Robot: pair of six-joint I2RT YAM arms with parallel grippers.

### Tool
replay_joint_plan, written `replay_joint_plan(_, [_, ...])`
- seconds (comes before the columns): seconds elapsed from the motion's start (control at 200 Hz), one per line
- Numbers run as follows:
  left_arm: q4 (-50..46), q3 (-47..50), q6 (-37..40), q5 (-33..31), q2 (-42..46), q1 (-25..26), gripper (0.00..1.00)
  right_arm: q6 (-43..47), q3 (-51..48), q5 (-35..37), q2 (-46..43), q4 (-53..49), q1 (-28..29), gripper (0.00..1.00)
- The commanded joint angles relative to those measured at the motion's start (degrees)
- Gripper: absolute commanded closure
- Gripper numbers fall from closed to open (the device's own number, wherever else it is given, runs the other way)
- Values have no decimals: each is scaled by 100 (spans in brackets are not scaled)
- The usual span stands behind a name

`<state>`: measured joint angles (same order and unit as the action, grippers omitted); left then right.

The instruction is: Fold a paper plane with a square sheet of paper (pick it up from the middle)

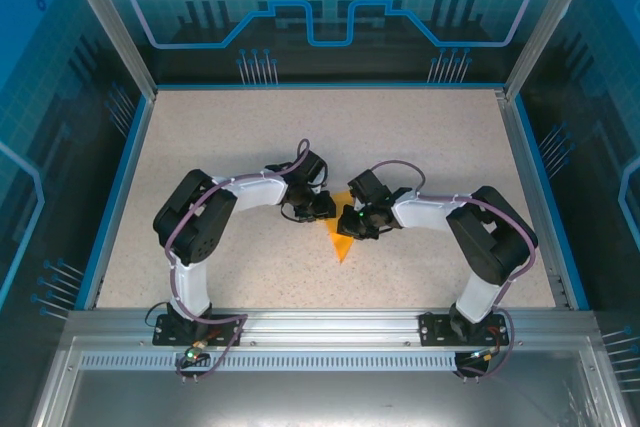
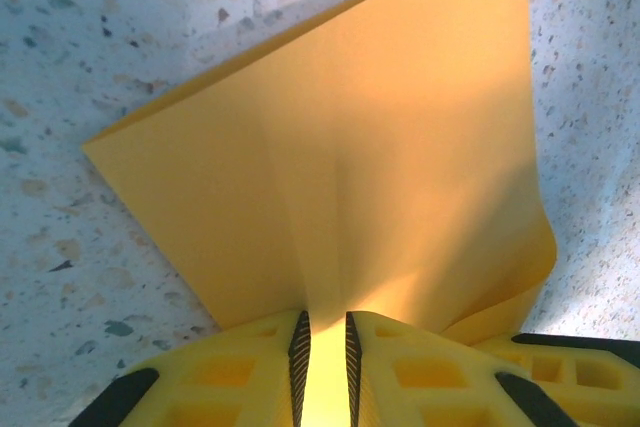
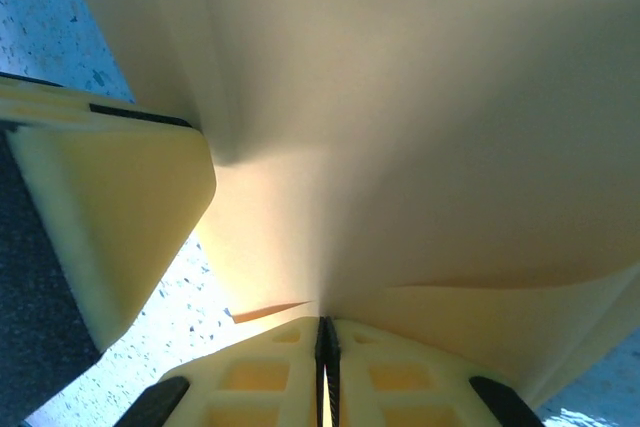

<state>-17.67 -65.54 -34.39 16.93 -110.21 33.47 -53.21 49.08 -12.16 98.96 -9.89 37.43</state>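
My left gripper (image 2: 325, 335) is slightly open over the paper (image 2: 380, 147) along a crease. My right gripper (image 3: 326, 335) is squeezed tight on it. The paper sits between them in the middle of the table (image 1: 240, 137), its point toward me. I think it's only partly folded, with more folds left.

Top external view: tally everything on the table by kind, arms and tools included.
Orange paper: 1
Robot arms: 2 (left arm, right arm)
Tools: 2 (left tool, right tool), the right one pinching the paper
Total: 5
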Motion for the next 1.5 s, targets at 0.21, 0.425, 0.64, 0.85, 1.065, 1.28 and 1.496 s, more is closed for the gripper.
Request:
replay_joint_plan(0.21, [-138, 260, -76, 144, 143, 39, 79, -271, -280, 115, 5, 323, -78, 88])
replay_joint_plan(0.425, [-111, 315, -94, 170, 149, 52, 79, -366, -364, 74, -61, 493, -111, 88])
replay_joint_plan(0.64, [-137, 320, -85, 166, 236, 59, 79, -375, -389, 82, 13, 506, -122, 88])
replay_joint_plan(0.85, [-229, 309, -75, 127, 459, 54, 78, -322, -399, 126, 51, 349, -139, 88])
replay_joint_plan(1.065, [-365, 318, -59, 110, 739, 54, 76, -255, -373, 83, 113, 295, -137, 88])
replay_joint_plan(1.28, [-335, 529, -170, 308, 923, 73, 78, -227, -399, 32, 164, 329, -139, 89])
replay_joint_plan(1.496, [-24, 821, -422, 527, 932, 140, 82, -219, -425, 25, 201, 330, -140, 90])
